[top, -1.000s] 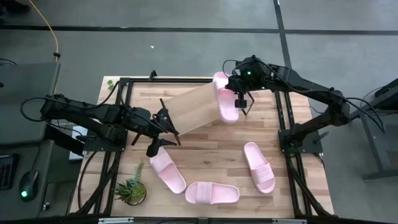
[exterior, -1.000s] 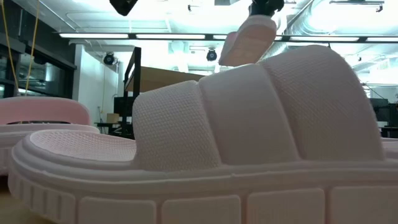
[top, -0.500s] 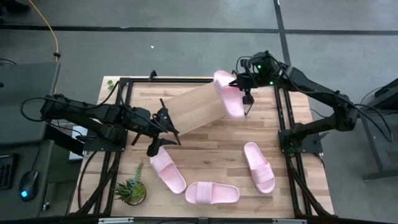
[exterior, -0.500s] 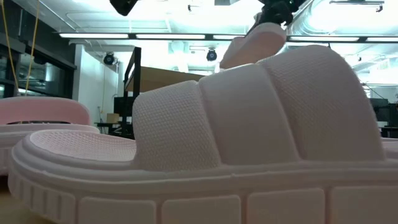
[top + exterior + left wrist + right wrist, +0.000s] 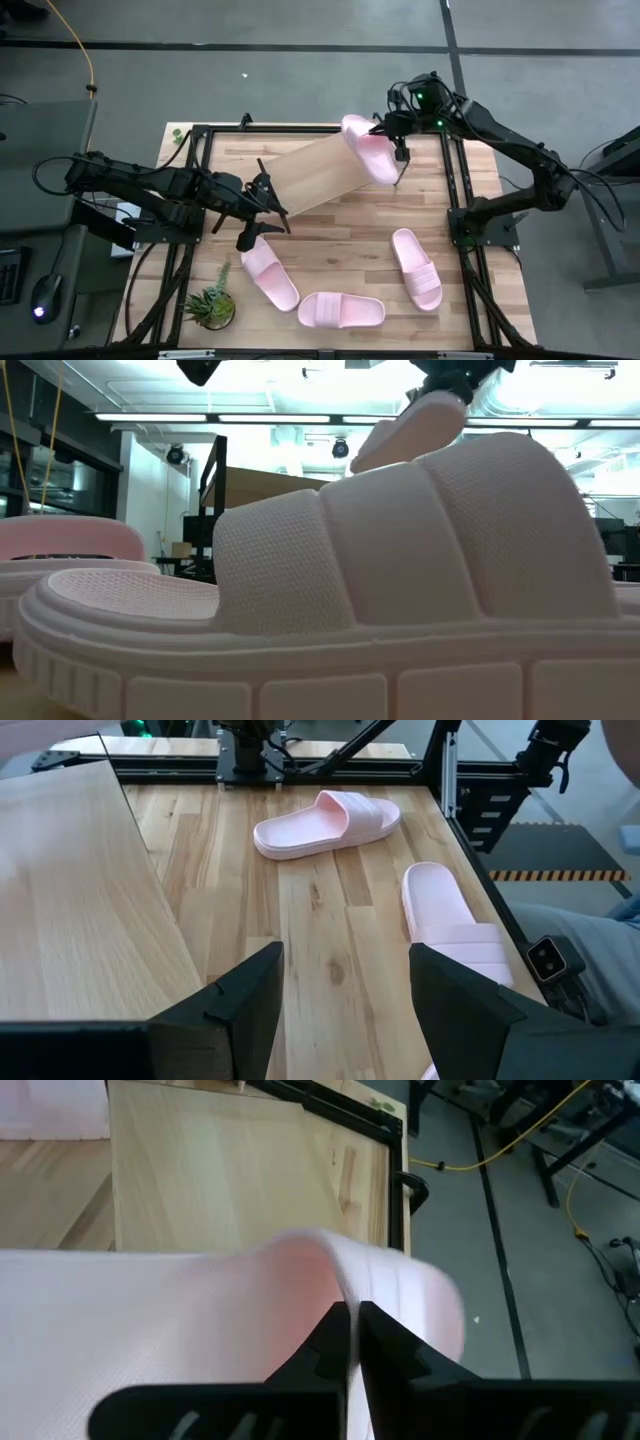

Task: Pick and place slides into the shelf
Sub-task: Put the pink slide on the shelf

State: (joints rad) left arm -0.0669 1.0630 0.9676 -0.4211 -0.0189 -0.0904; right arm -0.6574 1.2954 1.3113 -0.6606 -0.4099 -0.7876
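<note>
While the butcher-block table (image 5: 340, 225) fills the middle of the high view, the slanted shelf (image 5: 310, 172) lies across its far half, its long axis running from near the left arm up toward the far right corner.

Four pink slides show in all. One, the held slide (image 5: 367, 158), sits at the right end of the shelf, its long axis running from the table's far edge toward the near side and leaning a little to the right; its far end overlaps the shelf's end. The right gripper (image 5: 399, 152) pinches this slide along its right edge, fingers pressed together on the foam, as the right wrist view shows with the two dark fingers (image 5: 340, 1342) meeting over pink material. In the low view the same slide (image 5: 410, 430) hangs tilted, high up under the gripper.

Three slides lie flat on the bare wood. The left slide (image 5: 268, 274) runs diagonally, from near the left gripper down toward the near right. The front slide (image 5: 341, 311) lies with its long axis along the table's near edge, just beside the left slide's near end. The right slide (image 5: 416, 268) points nearly from far to near, well apart from the others.

The left gripper (image 5: 262, 208) hovers at the shelf's left end, fingers spread apart and holding nothing.

One small potted plant (image 5: 211, 305) stands at the near left corner.
</note>
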